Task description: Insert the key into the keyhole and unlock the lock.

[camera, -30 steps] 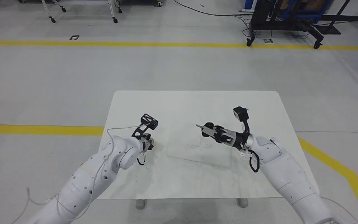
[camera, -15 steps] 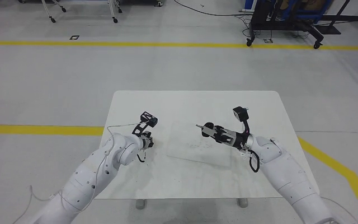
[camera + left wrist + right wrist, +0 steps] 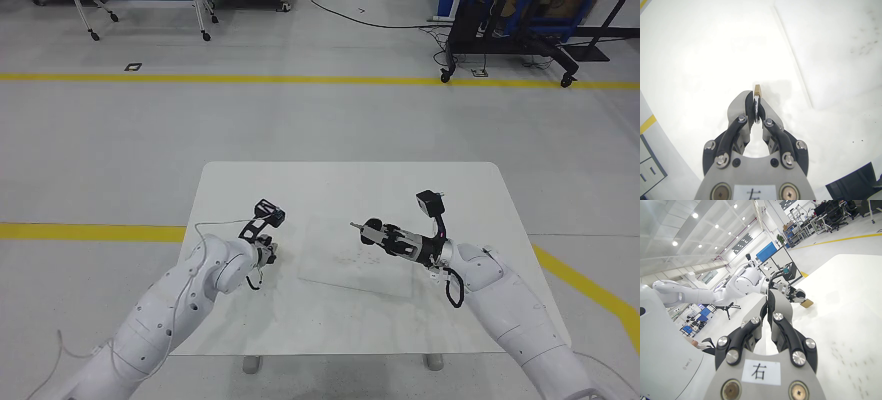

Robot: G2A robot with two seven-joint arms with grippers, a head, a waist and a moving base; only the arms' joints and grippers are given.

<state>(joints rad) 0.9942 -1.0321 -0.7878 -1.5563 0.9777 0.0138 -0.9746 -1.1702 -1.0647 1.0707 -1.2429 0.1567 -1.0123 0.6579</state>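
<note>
Lock (image 3: 758, 91), one, pinched in left fingers (image 3: 737, 106); one key (image 3: 355, 227) clamped in right fingers (image 3: 780, 306).

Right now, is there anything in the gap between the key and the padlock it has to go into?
Nothing visible. The right gripper holds the key, the left gripper holds the lock by its shackle, and between them lies only open air above the table.

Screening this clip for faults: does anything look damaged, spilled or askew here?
Nothing stands out. The left gripper grips the padlock by its shackle, the right gripper holds the key, and only faint dark specks mark the table.
</note>
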